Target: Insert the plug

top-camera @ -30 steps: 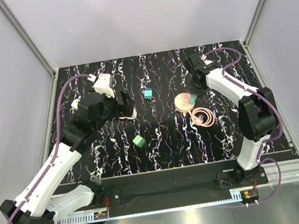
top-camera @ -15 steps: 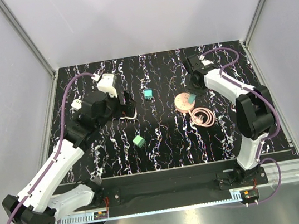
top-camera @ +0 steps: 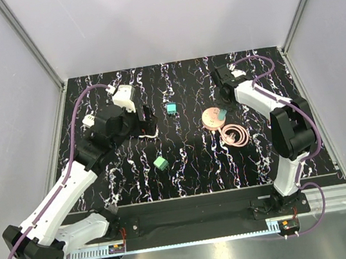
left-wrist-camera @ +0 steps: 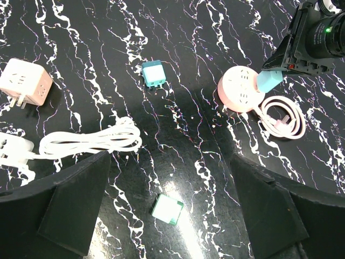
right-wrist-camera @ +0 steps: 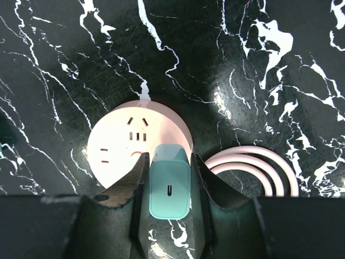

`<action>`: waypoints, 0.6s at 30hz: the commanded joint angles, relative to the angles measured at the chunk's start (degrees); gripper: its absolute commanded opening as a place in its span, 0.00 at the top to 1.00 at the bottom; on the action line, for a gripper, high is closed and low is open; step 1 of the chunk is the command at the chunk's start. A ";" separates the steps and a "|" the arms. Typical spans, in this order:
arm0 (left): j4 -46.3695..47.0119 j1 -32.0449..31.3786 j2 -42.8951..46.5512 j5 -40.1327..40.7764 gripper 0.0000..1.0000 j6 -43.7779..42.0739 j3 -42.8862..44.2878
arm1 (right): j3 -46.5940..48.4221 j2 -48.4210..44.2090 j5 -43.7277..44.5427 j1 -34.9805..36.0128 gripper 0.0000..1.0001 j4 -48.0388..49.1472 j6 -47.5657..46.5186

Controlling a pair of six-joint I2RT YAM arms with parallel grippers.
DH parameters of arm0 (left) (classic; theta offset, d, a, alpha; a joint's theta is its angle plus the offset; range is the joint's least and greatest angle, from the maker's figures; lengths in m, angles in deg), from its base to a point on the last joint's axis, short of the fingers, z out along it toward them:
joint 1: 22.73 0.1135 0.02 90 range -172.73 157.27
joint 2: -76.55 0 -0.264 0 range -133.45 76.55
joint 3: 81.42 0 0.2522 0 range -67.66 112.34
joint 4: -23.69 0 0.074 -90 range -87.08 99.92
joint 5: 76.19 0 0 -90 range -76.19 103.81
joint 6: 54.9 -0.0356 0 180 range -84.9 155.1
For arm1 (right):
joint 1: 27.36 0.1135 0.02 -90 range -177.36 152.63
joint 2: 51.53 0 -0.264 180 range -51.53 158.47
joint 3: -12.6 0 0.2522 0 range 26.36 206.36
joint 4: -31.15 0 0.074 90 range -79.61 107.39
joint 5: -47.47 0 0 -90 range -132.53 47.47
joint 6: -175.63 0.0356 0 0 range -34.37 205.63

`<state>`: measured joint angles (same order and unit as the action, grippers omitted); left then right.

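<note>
Right arm is folded up tall from its base, then reaches fwd and left across the table [top-camera: 191, 166], wrist tipped down so the right gripper [right-wrist-camera: 170, 162] points at the pink round socket [right-wrist-camera: 121, 145]. Its jaws are closed to about the plug's width and pinch the teal plug [right-wrist-camera: 169, 189] by both sides. The plug sits over the socket's rim on the side nearest the coiled pink cable [right-wrist-camera: 259, 167]. From the left wrist cam it looks tilted, and I can't tell if the prongs are in any hole.

Left arm stretches diagonally up the left side w/ the left gripper [left-wrist-camera: 170, 178] held high, jaws spread wide and holding nothing (basically just looking down at the scene).

Room-wise: bare marble in front of and to the left of the socket, while the cable coil touches it on the near-right side. The small teal adapter [left-wrist-camera: 153, 73] is well apart to the left and the green block [left-wrist-camera: 167, 209] is nearer the bases. The white cube adapter [left-wrist-camera: 26, 82] and bundled white cord [left-wrist-camera: 91, 139] sit by the left edge, under the left arm. The right gripper is well clear of the back and side walls [top-camera: 317, 49].
</note>
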<state>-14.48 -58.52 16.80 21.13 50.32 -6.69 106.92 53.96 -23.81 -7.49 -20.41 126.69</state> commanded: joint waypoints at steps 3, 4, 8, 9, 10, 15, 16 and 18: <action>1.99 0.28 0.77 -0.37 0.01 -0.63 0.47 | -1.71 -0.37 2.82 0.60 1.00 0.45 -0.45; 1.99 0.28 0.60 -0.37 0.01 -0.63 0.47 | -1.80 -0.55 2.73 0.60 1.00 0.36 -0.45; 1.99 0.28 0.51 -0.28 0.01 -0.72 0.47 | -1.98 -1.34 2.20 0.60 1.00 -0.08 -0.36; 1.99 0.28 0.51 -0.37 0.01 -0.72 0.47 | -2.07 -1.52 2.11 0.60 1.00 -0.08 -0.28; 1.99 0.28 0.51 -0.37 0.01 -0.63 0.47 | -2.07 -1.43 2.11 0.60 1.00 -0.08 -0.10; 1.99 0.37 0.42 -0.37 0.01 -0.63 0.47 | -2.24 -0.03 2.46 1.04 1.00 0.54 -0.02; 1.99 0.37 0.33 -0.37 0.01 -0.63 0.47 | -2.33 0.15 2.46 1.47 1.00 0.54 0.07; 1.99 0.37 0.33 -0.37 0.01 -0.63 0.47 | -2.85 0.68 2.90 2.00 1.00 0.80 0.86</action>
<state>-14.46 -58.45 16.80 21.15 50.17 -6.69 105.56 53.99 -22.93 -7.07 -19.63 126.60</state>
